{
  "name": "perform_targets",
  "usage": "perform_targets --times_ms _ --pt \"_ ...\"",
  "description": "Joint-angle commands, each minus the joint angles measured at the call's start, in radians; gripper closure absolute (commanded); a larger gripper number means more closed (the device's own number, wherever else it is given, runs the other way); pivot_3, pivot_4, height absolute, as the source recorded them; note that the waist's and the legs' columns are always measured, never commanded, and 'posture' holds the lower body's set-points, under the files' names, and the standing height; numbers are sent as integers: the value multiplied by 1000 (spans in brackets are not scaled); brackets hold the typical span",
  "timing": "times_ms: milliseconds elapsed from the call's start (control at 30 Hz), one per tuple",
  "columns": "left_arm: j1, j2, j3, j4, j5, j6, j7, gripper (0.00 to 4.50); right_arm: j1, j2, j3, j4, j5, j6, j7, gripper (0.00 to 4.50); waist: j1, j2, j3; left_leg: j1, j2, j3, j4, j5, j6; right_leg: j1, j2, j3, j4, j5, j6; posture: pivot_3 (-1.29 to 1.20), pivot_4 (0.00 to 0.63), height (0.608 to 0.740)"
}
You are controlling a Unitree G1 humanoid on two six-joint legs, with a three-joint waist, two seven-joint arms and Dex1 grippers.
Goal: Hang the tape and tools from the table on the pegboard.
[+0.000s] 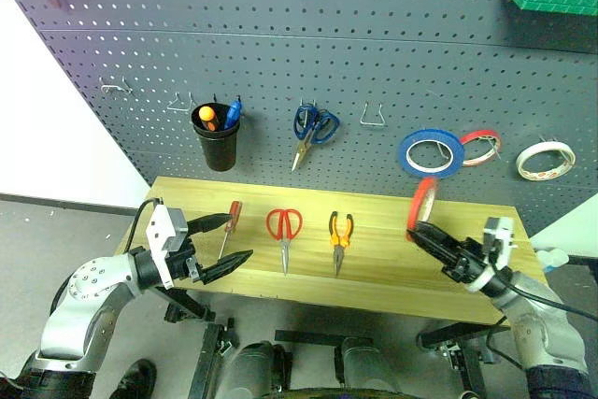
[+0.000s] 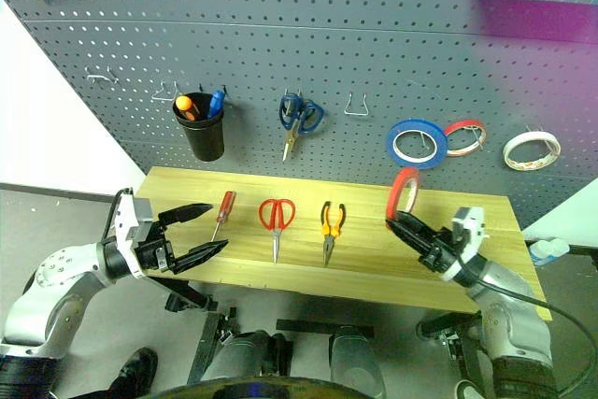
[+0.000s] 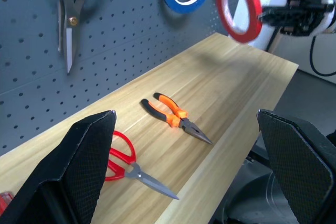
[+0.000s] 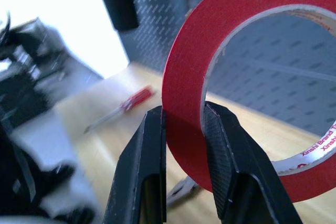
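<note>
Tape (image 1: pixel 421 201) clamped in the right tool (image 1: pixel 422 228), lifted off the tabletop (image 1: pixel 383 273).

The right tool's two fingers are closed flat on the lower rim of the red-orange roll, which stands upright above the tabletop's right part, below and just left of the blue roll (image 1: pixel 432 150) hanging on the pegboard (image 1: pixel 280 53). The left tool (image 1: pixel 238 238) hovers at the tabletop's left front corner with its fingers spread wide and nothing between them. On the tabletop, counting leftward from the tape: the pliers (image 1: pixel 340 238), the red-handled scissors (image 1: pixel 284 234), and the screwdriver (image 1: pixel 230 226), all lying flat and apart from one another. On the pegboard above the red-handled scissors hang blue-handled scissors (image 1: pixel 311 130).
</note>
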Motion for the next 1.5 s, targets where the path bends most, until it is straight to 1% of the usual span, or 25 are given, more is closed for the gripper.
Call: perform_targets --times_ms 33,200,367,533,667,800,1033,1200,1400,1500 --pt "-26 8 4 -49 -24 21 9 0 19 4 -58 -59 37 -20 -24 3826 0 0 -1 0 0 0 0 0 0 0 0 0 0 0 0 -108 33 740" --pt "-64 10 -13 -117 -35 96 48 0 -2 27 -147 -54 79 -30 -117 3826 -1 3 -2 0 0 0 1 0 0 0 0 0 1 0 0 -120 38 740" --pt "-102 23 -6 -155 -69 173 75 0 -19 42 -195 -68 89 -55 -190 3826 -2 4 -3 0 0 0 2 0 0 0 0 0 2 0 0 -126 43 740" --pt "-126 46 10 -213 -126 267 108 0 -29 46 -204 -88 80 -65 -235 3826 -3 5 -4 0 0 0 3 0 0 0 0 0 3 0 0 -122 43 740" --pt "-119 69 32 -263 -184 328 125 0 -63 46 -183 -84 32 -91 -286 3826 -8 5 -4 0 0 0 6 0 0 1 0 0 5 0 0 -119 45 740" --pt "-108 77 42 -262 -189 328 123 0 -107 47 -150 -48 -46 -128 -332 3826 -14 5 -4 1 0 0 7 0 0 2 0 0 6 1 -1 -114 45 740" --pt "-90 73 38 -223 -162 279 100 0 -207 30 -111 97 -168 -179 -404 3826 -25 5 -4 1 0 0 8 0 0 2 0 0 6 1 -1 -98 45 740" --pt "-67 73 41 -214 -151 250 88 0 -256 23 -111 201 -220 -207 -459 3826 -25 5 -4 1 0 0 8 0 0 2 0 0 6 1 -1 -87 43 740" --pt "-64 69 26 -245 -153 257 111 0 -333 9 -85 341 -312 -267 -534 3826 -27 6 -4 2 0 0 8 0 0 2 0 0 7 1 -1 -81 39 740" --pt "-69 73 31 -231 -154 252 106 0 -364 5 -70 390 -334 -302 -537 3826 -26 6 -4 2 0 0 9 0 0 2 0 0 8 1 -1 -80 36 740"
